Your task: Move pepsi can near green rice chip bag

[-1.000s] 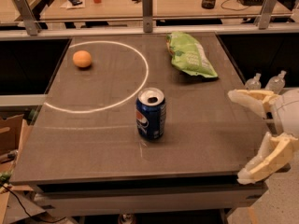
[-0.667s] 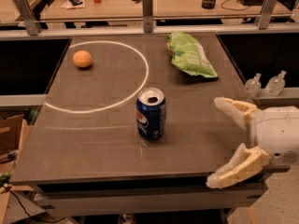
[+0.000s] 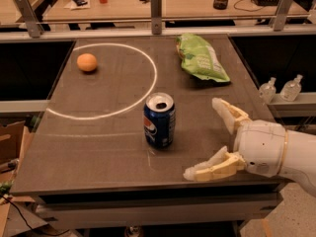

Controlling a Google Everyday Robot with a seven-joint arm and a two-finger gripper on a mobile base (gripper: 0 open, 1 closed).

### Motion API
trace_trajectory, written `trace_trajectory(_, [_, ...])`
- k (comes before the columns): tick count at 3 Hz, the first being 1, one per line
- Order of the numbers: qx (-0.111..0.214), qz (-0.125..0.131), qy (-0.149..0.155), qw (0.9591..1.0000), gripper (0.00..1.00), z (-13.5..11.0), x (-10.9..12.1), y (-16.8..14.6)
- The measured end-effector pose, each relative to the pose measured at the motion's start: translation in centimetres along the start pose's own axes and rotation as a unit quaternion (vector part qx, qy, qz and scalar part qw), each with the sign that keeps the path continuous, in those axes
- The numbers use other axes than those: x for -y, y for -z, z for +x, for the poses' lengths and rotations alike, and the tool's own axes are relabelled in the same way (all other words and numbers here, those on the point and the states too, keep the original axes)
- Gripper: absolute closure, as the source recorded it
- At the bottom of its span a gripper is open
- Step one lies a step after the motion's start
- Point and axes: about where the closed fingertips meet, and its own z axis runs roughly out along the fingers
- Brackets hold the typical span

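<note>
The pepsi can (image 3: 159,121) stands upright near the front middle of the dark table, blue with a silver top. The green rice chip bag (image 3: 200,57) lies at the back right of the table, light green and wrinkly. My gripper (image 3: 205,137) is at the front right, low over the table, to the right of the can and apart from it. Its two pale fingers are spread wide, open and empty, pointing left toward the can.
An orange fruit (image 3: 87,62) sits at the back left inside a white chalk circle (image 3: 148,88). Two small clear bottles (image 3: 281,89) stand on a ledge to the right of the table. A metal rail (image 3: 158,29) runs behind the table's back edge.
My gripper has moved leftward from the right edge over the table, closer to the can. The can, bag and orange have not moved.
</note>
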Motion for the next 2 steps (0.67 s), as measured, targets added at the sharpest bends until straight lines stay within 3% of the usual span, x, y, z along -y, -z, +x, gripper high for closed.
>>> trace_trajectory(2, [0.047, -0.004, 0.007, 0.9989, 0.00, 0.4, 1.4, -4.3])
